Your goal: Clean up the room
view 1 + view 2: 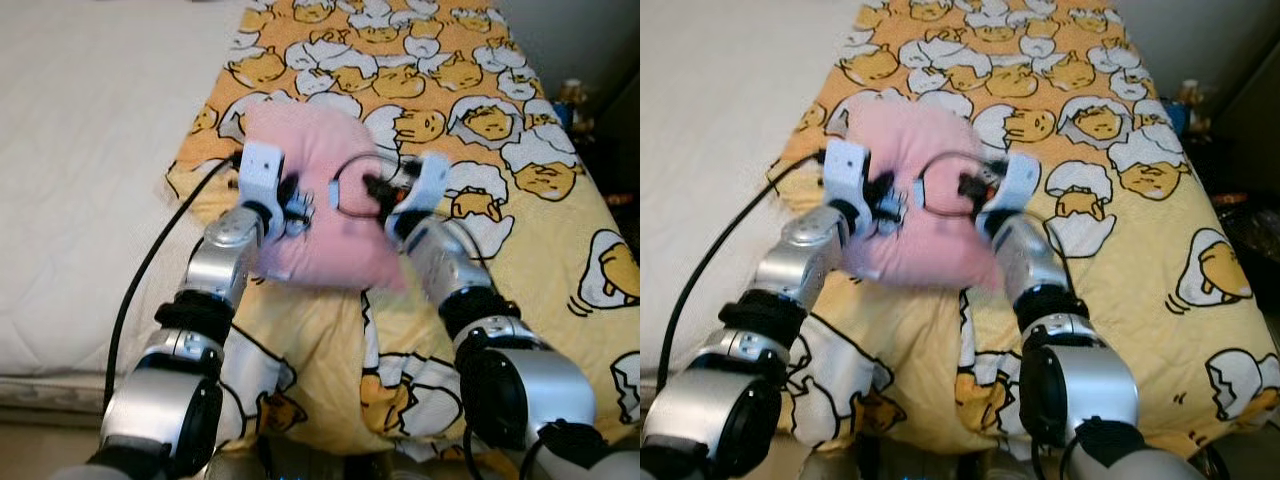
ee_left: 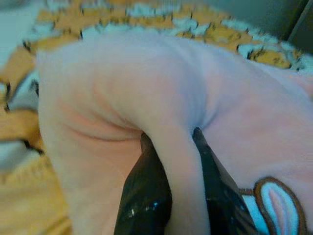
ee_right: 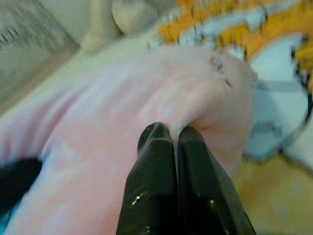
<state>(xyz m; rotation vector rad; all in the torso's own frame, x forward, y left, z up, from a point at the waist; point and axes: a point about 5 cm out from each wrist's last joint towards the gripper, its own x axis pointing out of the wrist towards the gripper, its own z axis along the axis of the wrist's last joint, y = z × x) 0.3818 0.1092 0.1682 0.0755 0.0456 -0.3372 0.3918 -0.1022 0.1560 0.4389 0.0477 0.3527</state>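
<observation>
A soft pink pillow (image 1: 318, 170) is held up over the yellow blanket (image 1: 520, 250) printed with egg characters. My left gripper (image 1: 296, 200) pinches its left side, and my right gripper (image 1: 372, 188) pinches its right side. In the left wrist view the black fingers (image 2: 146, 191) squeeze a fold of the pink fabric (image 2: 146, 93). The right wrist view has both fingers (image 3: 156, 166) pressed together on a pinch of the pillow (image 3: 146, 107). Both arms reach forward side by side.
The blanket covers the right part of a bed; bare white mattress (image 1: 90, 150) lies to the left. Dark furniture and small items (image 1: 575, 100) stand off the bed's right side. A black cable (image 1: 150, 260) trails from my left arm.
</observation>
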